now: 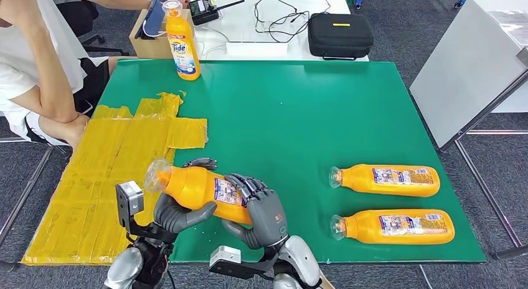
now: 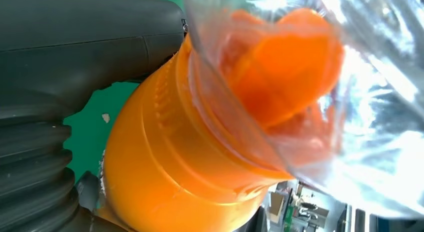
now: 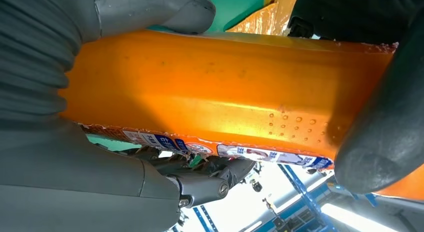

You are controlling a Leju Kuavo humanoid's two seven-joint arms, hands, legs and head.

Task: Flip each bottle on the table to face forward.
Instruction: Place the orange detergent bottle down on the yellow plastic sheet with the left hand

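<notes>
Held orange bottle point(image 1: 199, 188) lifted clear of green table point(image 1: 299, 114) near its front edge, tilted, clear-capped neck toward the yellow taped sheet point(image 1: 99, 177), base toward the right. Gripped by both hands: left hand point(image 1: 177, 211) wrapped under the shoulder end, thumb across the front; right hand point(image 1: 261, 214) closed around the lower body, fingers point(image 1: 246, 184) curled over the top edge. Label partly visible between the two hands.

From left wrist view, thick grey thumb point(image 2: 90, 47) pressed against bottle shoulder point(image 2: 170, 162), clear cap point(image 2: 310, 82) large and blurred in front. From right wrist view, grey thumb point(image 3: 155, 12) and dark fingers point(image 3: 385, 132) clamped on opposite sides of the orange body point(image 3: 225, 92), label edge along one side.

Two more orange bottles lying flat at table's right front, well apart from the hands: farther bottle point(image 1: 386, 180) and nearer bottle point(image 1: 393, 227), parallel, caps pointing left, labels facing up.

Fourth bottle point(image 1: 182, 43) standing upright at far left corner of the table, label showing. Seated person point(image 1: 37, 71) beside that corner. Black case point(image 1: 340, 35) on white table point(image 1: 274, 27) beyond.
</notes>
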